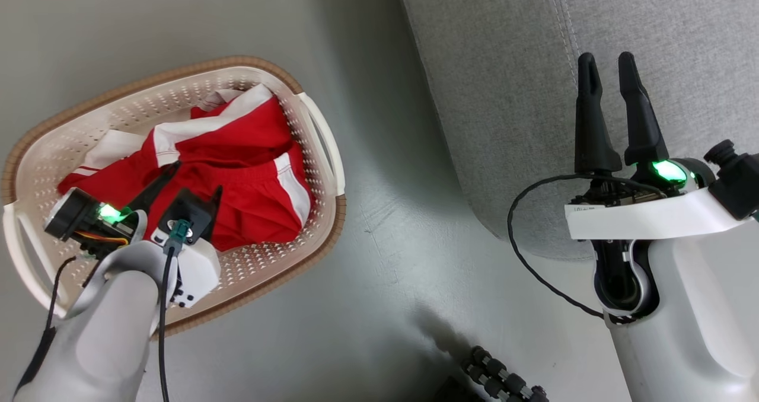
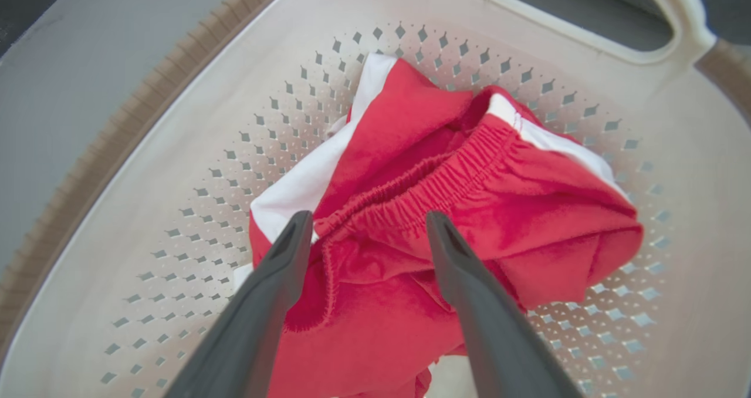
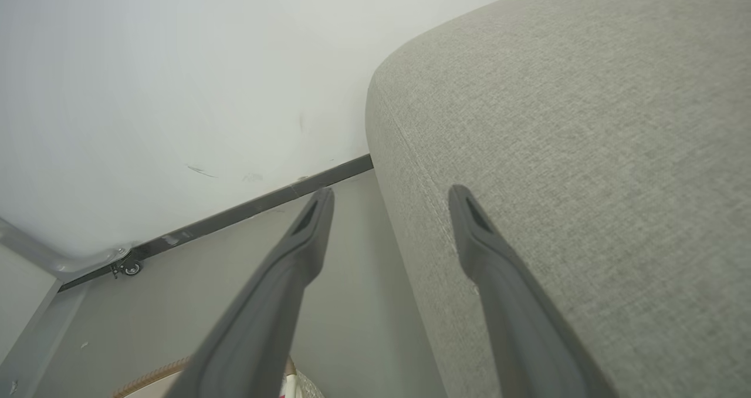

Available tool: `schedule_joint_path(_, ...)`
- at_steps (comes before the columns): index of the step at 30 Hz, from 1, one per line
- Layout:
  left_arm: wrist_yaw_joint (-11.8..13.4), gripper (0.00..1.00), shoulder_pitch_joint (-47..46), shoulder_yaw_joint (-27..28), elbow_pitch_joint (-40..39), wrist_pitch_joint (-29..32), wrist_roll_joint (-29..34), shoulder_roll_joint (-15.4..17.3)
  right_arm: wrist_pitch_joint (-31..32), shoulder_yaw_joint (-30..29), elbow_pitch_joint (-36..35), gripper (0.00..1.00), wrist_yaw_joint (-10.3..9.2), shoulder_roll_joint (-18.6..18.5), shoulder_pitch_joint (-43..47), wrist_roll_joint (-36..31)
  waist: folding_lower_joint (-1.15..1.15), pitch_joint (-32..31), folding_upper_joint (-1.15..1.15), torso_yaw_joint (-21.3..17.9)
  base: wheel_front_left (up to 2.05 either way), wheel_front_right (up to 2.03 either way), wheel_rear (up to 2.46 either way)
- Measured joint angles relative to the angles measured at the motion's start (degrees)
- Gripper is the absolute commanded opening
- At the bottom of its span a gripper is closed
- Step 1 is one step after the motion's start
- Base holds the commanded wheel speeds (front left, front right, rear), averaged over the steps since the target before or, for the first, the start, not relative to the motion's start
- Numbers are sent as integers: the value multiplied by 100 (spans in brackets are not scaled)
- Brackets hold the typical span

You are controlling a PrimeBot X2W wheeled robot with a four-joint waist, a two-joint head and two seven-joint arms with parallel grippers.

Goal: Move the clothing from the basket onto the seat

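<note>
Over basket (image 1: 178, 73), left claw (image 2: 368, 219) spread above clothing (image 2: 528, 222) (waistband (image 2: 410, 195) seen from wrist), right claw (image 1: 606, 61) spread by seat (image 1: 504, 93).

Bare floor (image 1: 391, 212) btwn basket (image 1: 261, 259) & seat (image 1: 504, 93); basket top open.

Splayed right claw (image 3: 391, 192) by grey seat (image 3: 557, 122)

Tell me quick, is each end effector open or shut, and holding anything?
Left end effector: open, poised over the clothing in the basket, gripping nothing.
Right end effector: open, empty, by the seat.
</note>
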Motion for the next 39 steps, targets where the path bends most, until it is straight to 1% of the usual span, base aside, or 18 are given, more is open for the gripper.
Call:
schedule_joint_path(4,19,100,-97,-3,71,101,93,70,0,19,0,100,0,3,-36,55,0,64,0,-80,0,0,0)
schedule_joint_path(11,289,100,-308,26,209,252,253,222,0,96,5,100,0,13,-48,131,-1,205,0,-239,0,0,0)
schedule_joint_path(14,318,100,-386,23,266,343,348,292,0,137,7,100,0,14,-83,142,-1,261,0,-295,0,0,0)
schedule_joint_path(15,366,100,-400,22,296,378,379,312,0,153,7,100,0,16,-108,146,-1,278,0,-312,0,0,0)
schedule_joint_path(16,468,100,-405,25,343,455,408,341,0,175,7,100,0,16,-154,158,-1,309,0,-343,0,0,0)
schedule_joint_path(17,505,100,-407,25,365,492,431,352,0,180,7,100,0,18,-160,176,0,323,0,-357,0,0,0)
schedule_joint_path(21,572,99,-410,45,477,603,469,365,-1,186,7,100,0,18,-162,193,-1,375,0,-403,0,0,0)
schedule_joint_path(22,577,81,-410,48,490,605,469,365,-1,186,7,100,0,18,-164,193,-1,384,0,-410,0,0,0)
schedule_joint_path(23,611,57,-410,48,498,606,469,361,-1,185,7,100,0,18,-168,193,-1,393,0,-415,0,0,0)
schedule_joint_path(24,621,40,-411,49,513,614,469,355,0,185,7,100,0,18,-174,193,0,394,0,-417,0,0,0)
schedule_joint_path(25,622,27,-411,48,533,647,469,344,0,185,9,100,0,18,-190,193,-1,392,0,-418,0,0,0)
schedule_joint_path(26,622,6,-411,48,550,648,469,335,0,186,9,100,0,19,-218,193,-1,389,0,-418,0,0,0)
schedule_joint_path(27,630,0,-411,47,565,649,469,325,-1,186,9,100,0,19,-249,192,-1,386,0,-417,0,0,0)
schedule_joint_path(34,722,0,-416,76,606,636,410,249,-1,179,1,100,0,18,-389,191,0,336,0,-392,0,0,0)
schedule_joint_path(39,773,0,-417,105,525,386,370,202,-1,177,-2,100,0,18,-472,170,-1,269,0,-349,0,0,0)
